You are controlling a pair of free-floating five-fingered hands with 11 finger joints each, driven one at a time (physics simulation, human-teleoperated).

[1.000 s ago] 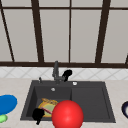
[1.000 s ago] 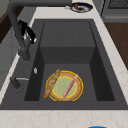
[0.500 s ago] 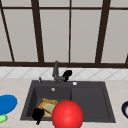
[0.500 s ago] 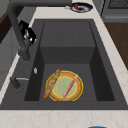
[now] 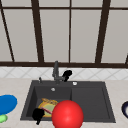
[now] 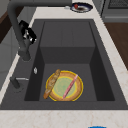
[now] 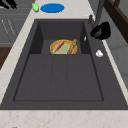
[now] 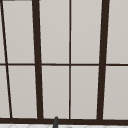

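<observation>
1. Nearest the camera in the front view: red ball (image 5: 67,114) in line with sink front edge, covering part of the basin.
2. Left hand (image 5: 38,115) just left of the ball, short of the sink, in line with its front rim; fingers point down, relaxed, gripping nothing.
3. In the left basin: yellow plate (image 6: 64,85) with a bread stick (image 6: 51,83) on its back edge and a pink stick (image 6: 70,86) across it. Plate just behind the left hand, apart from it.
4. Further back: right hand (image 5: 66,74) at faucet (image 5: 55,72), right of the spout base; touching or gripping, cannot tell.
5. Side counters: blue plate (image 5: 6,103), green item (image 5: 2,118), dark bowl (image 5: 125,109).
6. Window (image 8: 70,60) behind.
</observation>
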